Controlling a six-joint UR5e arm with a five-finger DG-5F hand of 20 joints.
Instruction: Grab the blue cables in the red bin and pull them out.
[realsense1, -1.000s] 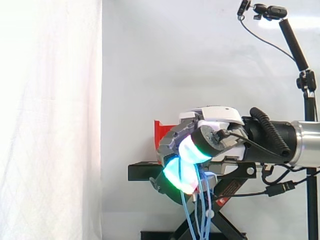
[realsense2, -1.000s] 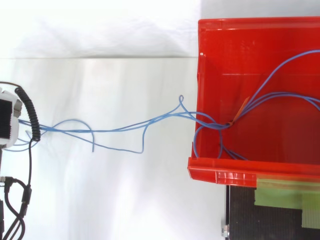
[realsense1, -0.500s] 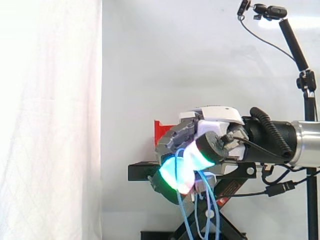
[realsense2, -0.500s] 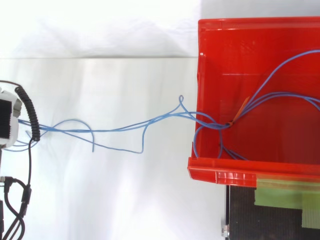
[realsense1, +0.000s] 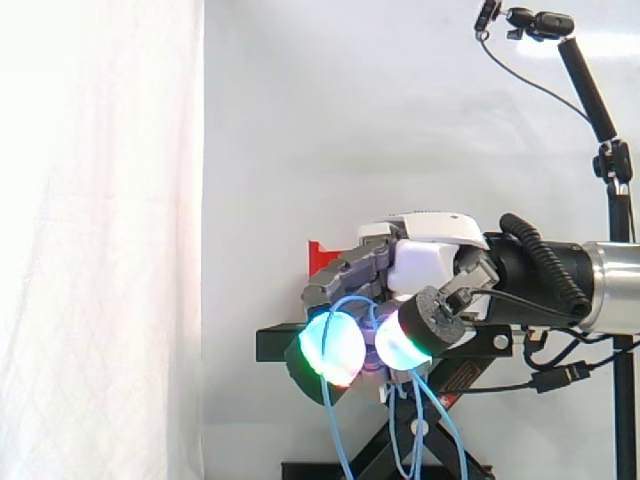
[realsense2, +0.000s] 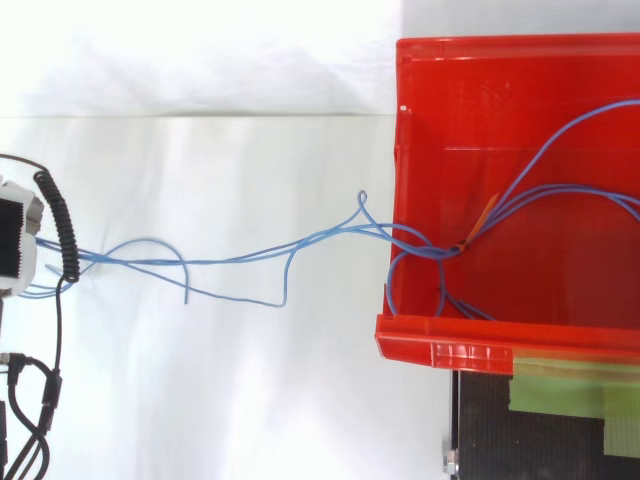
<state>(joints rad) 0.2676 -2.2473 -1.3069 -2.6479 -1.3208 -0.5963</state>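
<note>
Hand (realsense1: 430, 265) curled, glowing round pads (realsense1: 332, 345) hooking thin blue cables (realsense2: 230, 261); strands trail from glossy red bin (realsense2: 440, 350).

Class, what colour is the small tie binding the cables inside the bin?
The tie is orange, clearest in the top view.

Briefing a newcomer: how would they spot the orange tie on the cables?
Find the big red plastic bin at the top view's right. Follow the thin blue cables over its left wall; where they bunch inside sits the thin orange tie, the only orange among blue strands.
</note>
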